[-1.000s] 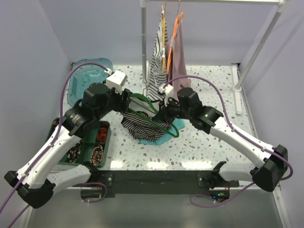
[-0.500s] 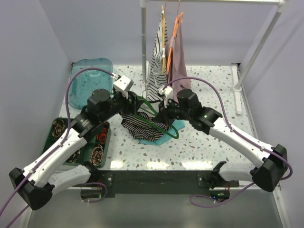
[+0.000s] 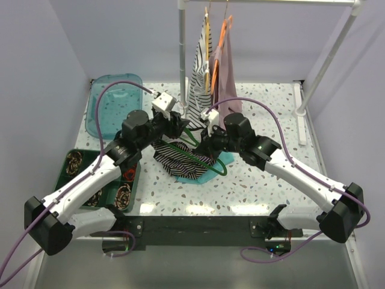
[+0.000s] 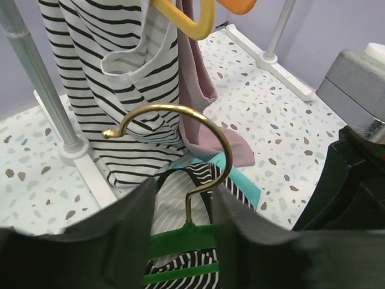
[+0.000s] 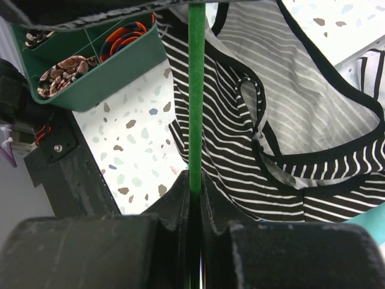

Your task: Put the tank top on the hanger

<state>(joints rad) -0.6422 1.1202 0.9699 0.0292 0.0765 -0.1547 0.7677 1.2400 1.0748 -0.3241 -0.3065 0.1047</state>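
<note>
In the overhead view, the tank top (image 3: pixel 174 158) lies crumpled on the desk (image 3: pixel 258 180) at the centre of the frame, partly over a teal cloth (image 3: pixel 212 172). The hanger (image 3: pixel 201 158) slants across it from upper left to lower right.

The right jaws are clenched on one green bar of the hanger. In the right wrist view that bar runs straight up the frame from between them, and the striped top spreads out to its right.

The left jaws are closing, with one dark finger (image 4: pixel 126 229) on each side of the stem of the hanger's brass hook (image 4: pixel 180 114). We cannot tell whether they touch the green neck below it.

Behind the hook, at the top of the left wrist view, hang a striped garment (image 4: pixel 114 72) on a yellow hanger (image 4: pixel 189 18) and a mauve garment (image 4: pixel 195 90).

In the overhead view, a green tray (image 3: pixel 137 174) of small coiled things sits at the lower left, and a teal bin (image 3: pixel 111 102) at the upper left.
</note>
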